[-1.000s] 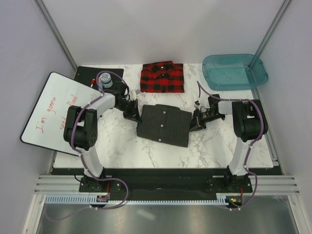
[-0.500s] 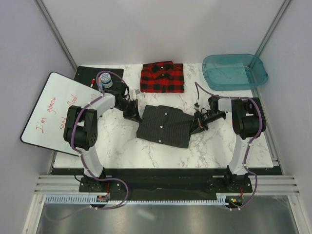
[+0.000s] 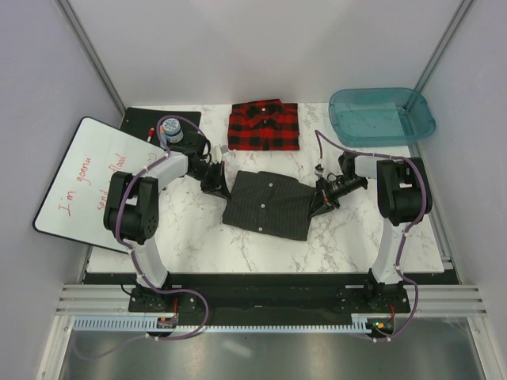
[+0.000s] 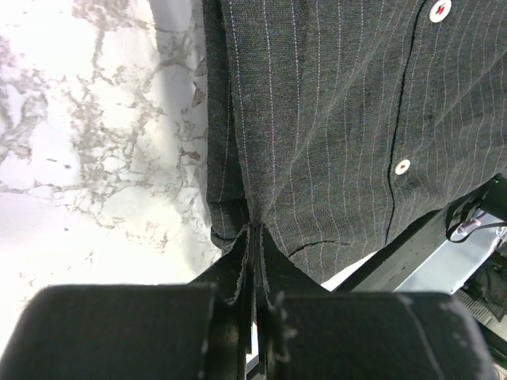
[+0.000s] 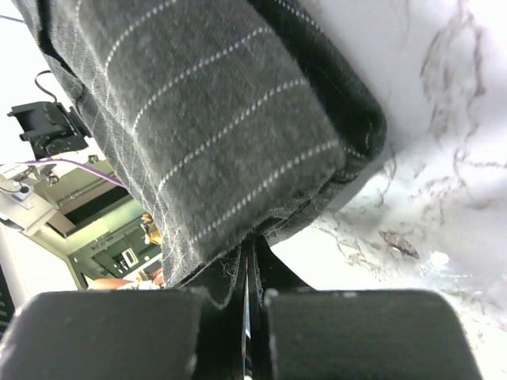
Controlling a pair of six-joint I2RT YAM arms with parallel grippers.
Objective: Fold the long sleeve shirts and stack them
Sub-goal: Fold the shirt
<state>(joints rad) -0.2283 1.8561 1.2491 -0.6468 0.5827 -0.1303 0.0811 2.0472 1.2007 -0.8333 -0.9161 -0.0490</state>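
Note:
A folded dark pinstriped shirt lies mid-table, white buttons up. My left gripper is shut on its left edge; the left wrist view shows cloth pinched at the left gripper's tips. My right gripper is shut on the shirt's right edge, which is lifted; in the right wrist view the folded bundle hangs above the marble at the right gripper's tips. A folded red-and-black plaid shirt lies at the back of the table, apart from both grippers.
A teal plastic tub stands at the back right. A whiteboard with red writing overhangs the left edge; a black mat with a small jar sits at the back left.
The right gripper has moved slightly to the right, still holding the pinstriped shirt's right edge; the shirt now looks slightly wider. The left gripper has barely moved.

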